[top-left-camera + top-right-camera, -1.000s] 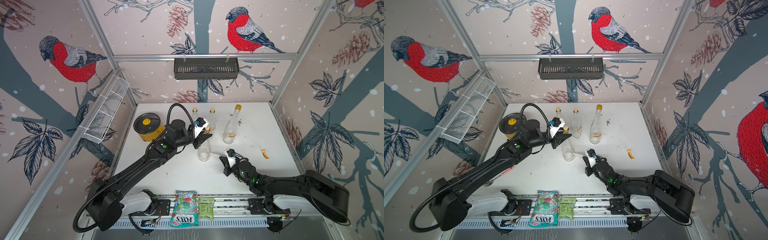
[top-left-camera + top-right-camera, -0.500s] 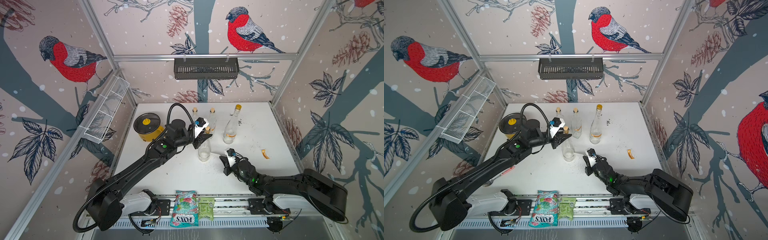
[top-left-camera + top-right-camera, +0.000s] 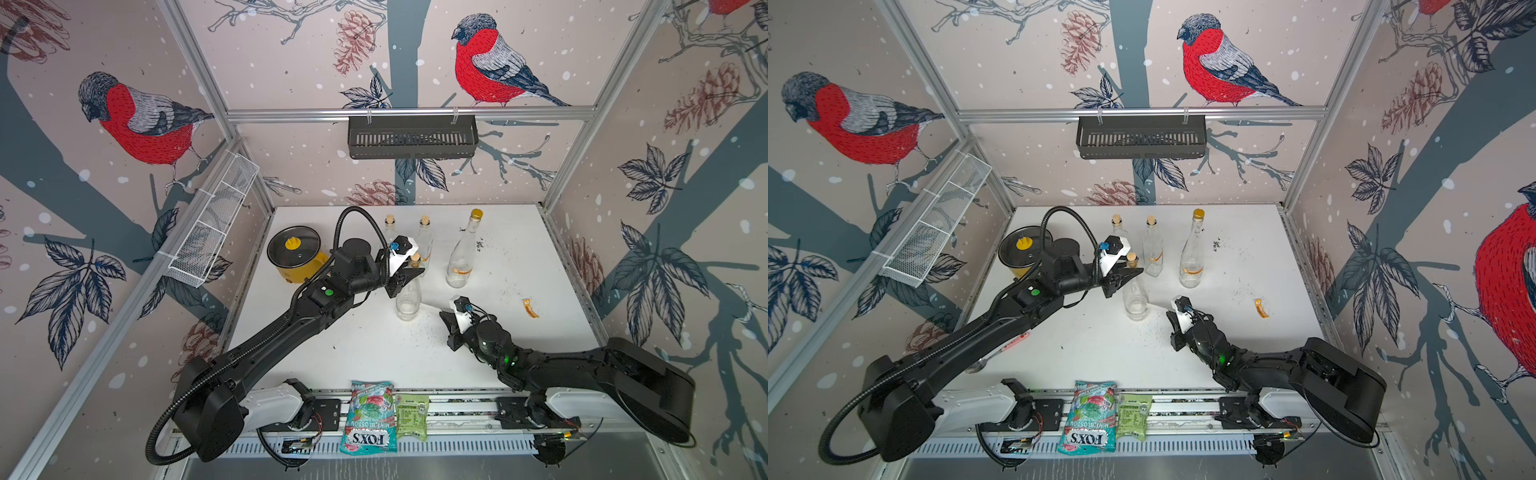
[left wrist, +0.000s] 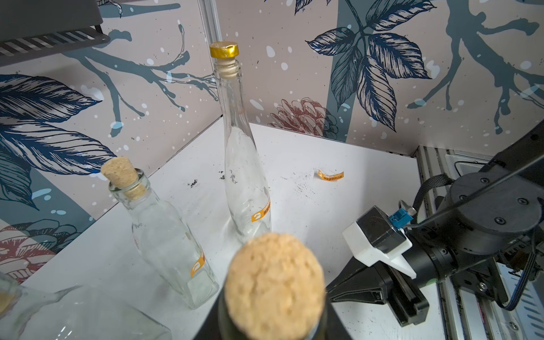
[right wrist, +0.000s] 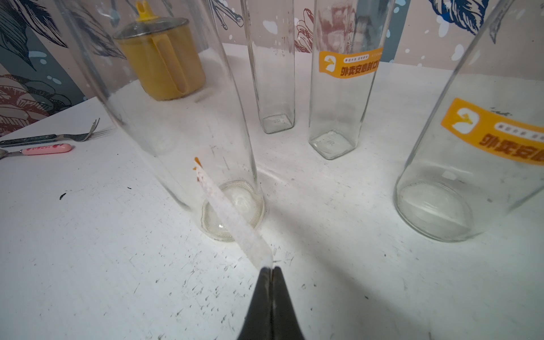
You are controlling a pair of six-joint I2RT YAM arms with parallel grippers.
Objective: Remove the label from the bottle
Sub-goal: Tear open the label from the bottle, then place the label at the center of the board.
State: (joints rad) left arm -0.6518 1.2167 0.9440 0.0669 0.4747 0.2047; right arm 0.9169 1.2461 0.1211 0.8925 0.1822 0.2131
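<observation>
A clear glass bottle (image 3: pixel 407 301) (image 3: pixel 1136 302) with a cork (image 4: pixel 275 285) stands mid-table. My left gripper (image 3: pixel 409 275) (image 3: pixel 1128 277) is shut on its neck just under the cork. In the right wrist view this bottle (image 5: pixel 164 103) is close ahead. A long label (image 5: pixel 232 217) runs from the glass to my right gripper (image 5: pixel 271 269), which is shut on its near end. The strip shows its white back, and its torn orange far tip lies against the bottle's wall. In both top views the right gripper (image 3: pixel 443 314) (image 3: pixel 1169 316) is low, just right of the bottle's base.
Three more bottles stand behind: a tall gold-capped one (image 3: pixel 462 257) and a square one (image 4: pixel 167 235) have orange labels, the third (image 5: pixel 273 64) shows none. A yellow pot (image 3: pixel 296 259) is back left. A loose orange label (image 3: pixel 530 308) lies right. Fork (image 5: pixel 53 137), pink-handled spoon (image 5: pixel 44 149), snack packets (image 3: pixel 370 417).
</observation>
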